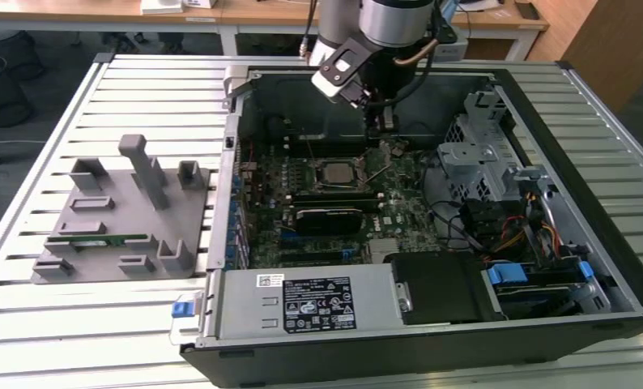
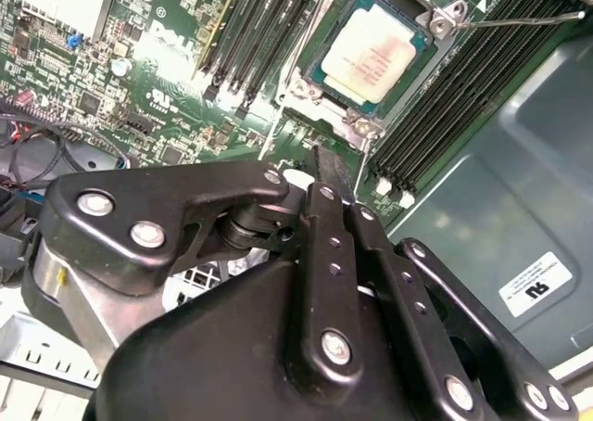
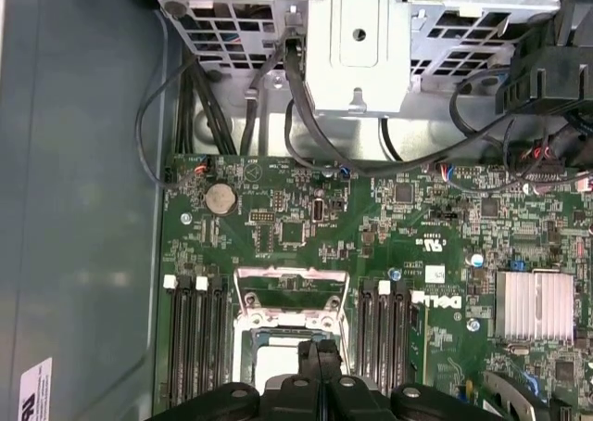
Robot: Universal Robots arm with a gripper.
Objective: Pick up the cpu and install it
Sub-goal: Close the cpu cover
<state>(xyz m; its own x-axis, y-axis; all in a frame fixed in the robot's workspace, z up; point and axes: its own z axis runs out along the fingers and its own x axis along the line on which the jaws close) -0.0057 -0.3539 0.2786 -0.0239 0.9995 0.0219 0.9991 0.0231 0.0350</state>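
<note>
The cpu (image 1: 333,173) lies flat in the motherboard socket, silvery top up, inside the open computer case (image 1: 613,267). In the second wrist view the cpu (image 2: 369,57) sits within the socket frame, with a thin metal lever (image 2: 519,18) swung out beside it. My gripper (image 1: 385,143) hangs just above the board, a little to the exterior view's right of the socket and farther back. Its black fingers (image 2: 324,184) are pressed together with nothing between them. In the first wrist view the fingertips (image 3: 318,351) overlap part of the cpu (image 3: 275,373), below the raised load plate (image 3: 292,296).
A grey fixture tray (image 1: 117,219) holding a green memory stick (image 1: 105,240) lies at the exterior view's left on the slatted table. Inside the case are a power supply (image 1: 300,300), a metal drive cage (image 1: 483,154), loose cables (image 1: 505,235) and memory slots (image 2: 269,22) flanking the socket.
</note>
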